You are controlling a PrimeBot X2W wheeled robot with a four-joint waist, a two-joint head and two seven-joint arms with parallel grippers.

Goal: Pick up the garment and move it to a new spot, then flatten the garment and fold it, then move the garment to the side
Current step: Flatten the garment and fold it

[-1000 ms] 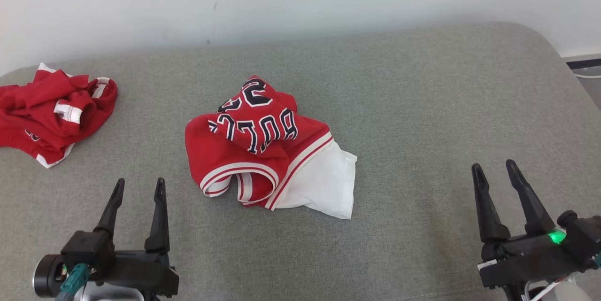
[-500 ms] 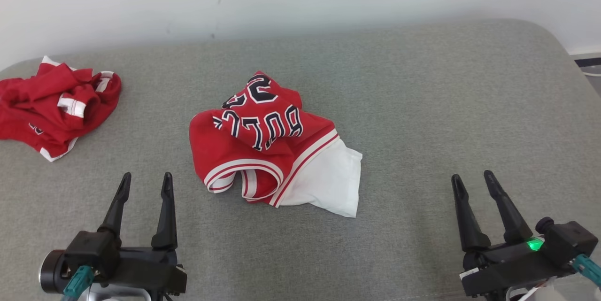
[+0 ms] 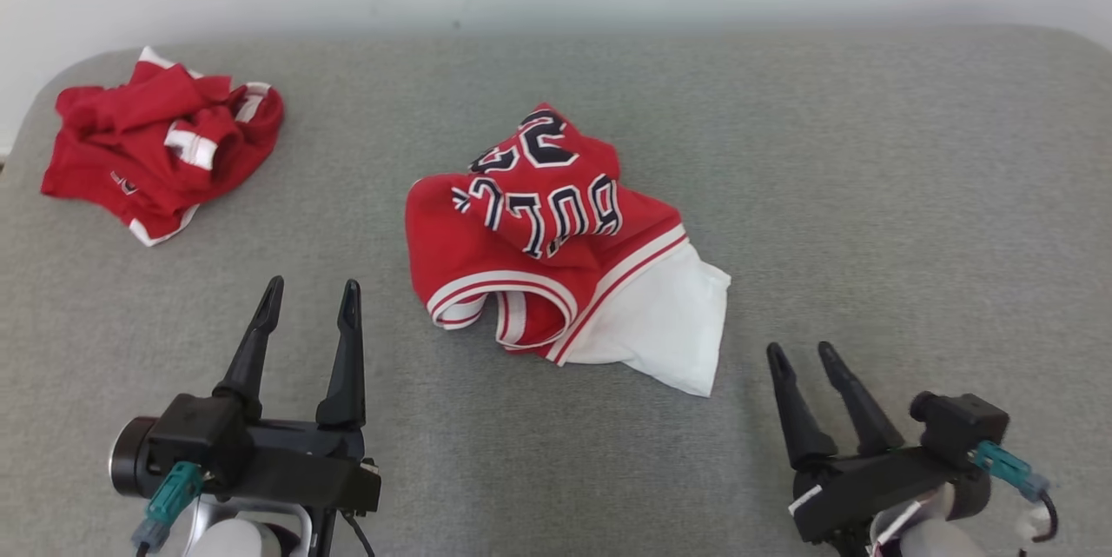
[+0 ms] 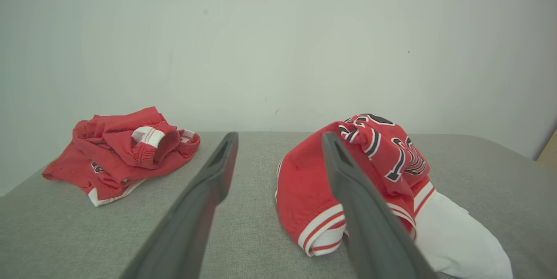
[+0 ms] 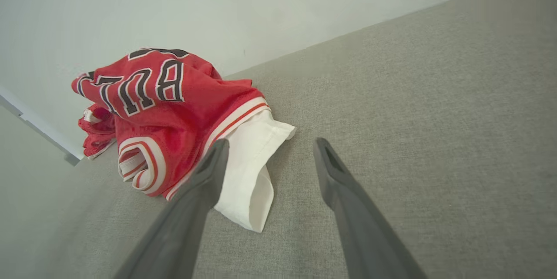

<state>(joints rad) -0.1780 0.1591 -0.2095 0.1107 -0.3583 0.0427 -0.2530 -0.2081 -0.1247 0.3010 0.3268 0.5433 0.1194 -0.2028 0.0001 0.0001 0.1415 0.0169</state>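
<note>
Both grippers gape — left gripper [image 3: 310,295], right gripper [image 3: 798,353] — jersey [image 3: 556,244] untouched.

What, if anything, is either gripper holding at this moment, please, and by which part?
Nothing is held. The left gripper and right gripper are both open, their fingers bare, apart from the crumpled red jersey on the grey cushion.
</note>
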